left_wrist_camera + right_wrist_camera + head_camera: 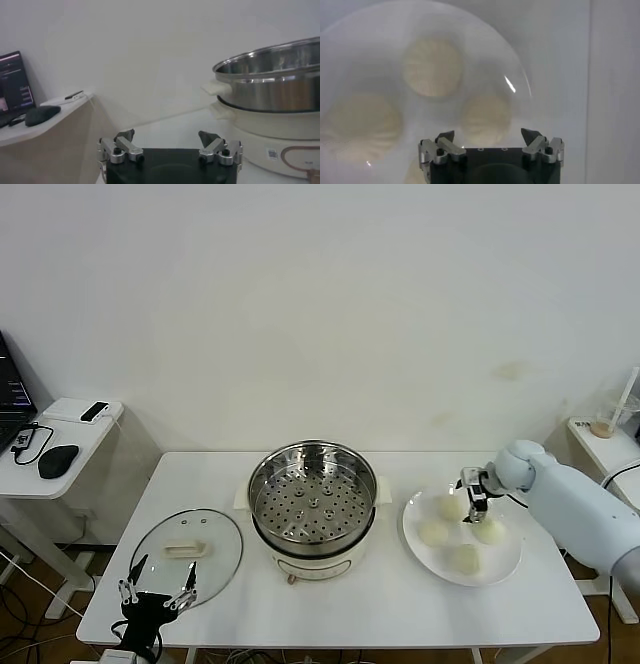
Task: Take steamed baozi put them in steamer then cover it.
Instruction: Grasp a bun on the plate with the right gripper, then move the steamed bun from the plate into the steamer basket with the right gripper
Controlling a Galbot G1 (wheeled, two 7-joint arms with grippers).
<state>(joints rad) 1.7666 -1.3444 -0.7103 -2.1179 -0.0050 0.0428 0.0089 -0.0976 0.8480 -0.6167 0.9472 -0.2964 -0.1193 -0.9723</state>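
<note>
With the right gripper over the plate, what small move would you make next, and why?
Probably lower the right gripper onto one of the buns on the plate and close. Its jaws are open above the four buns, holding nothing, and the steamer tray is empty. The left gripper waits, open, by the lid.

- Head view looks down on the table (400, 604) from the front.
- Left wrist view looks level, low, sharing the steamer (272, 80).
- Right wrist view looks down, close above the plate (520, 65), also shared.
</note>
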